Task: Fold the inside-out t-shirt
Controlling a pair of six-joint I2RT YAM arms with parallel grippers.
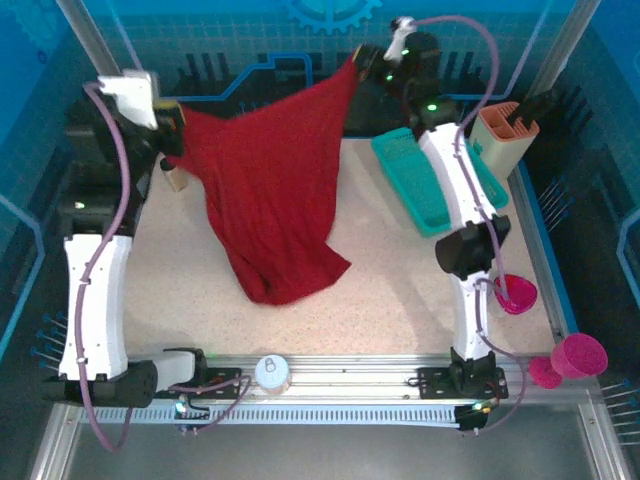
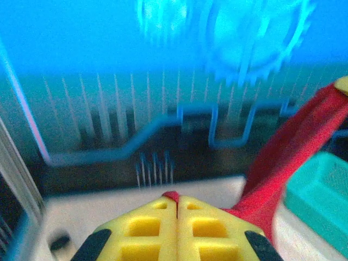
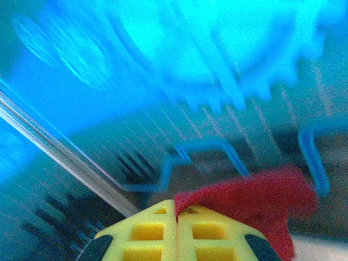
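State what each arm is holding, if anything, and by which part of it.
Both hold the dark red t-shirt: the left fingers pinch one raised corner, the right fingers the other, with it hanging between them.

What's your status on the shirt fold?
Left gripper shut on t-shirt; right gripper shut on it too. Shirt lifted between them, lower end bunched on table. Teal basket close on its right, under right arm.

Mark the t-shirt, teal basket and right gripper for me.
t-shirt [image 1: 270, 190], top view, middle of the hanging red cloth.
teal basket [image 1: 408, 175], top view, bare mesh floor.
right gripper [image 3: 176, 209], right wrist view, seam between the shut yellow fingertips.
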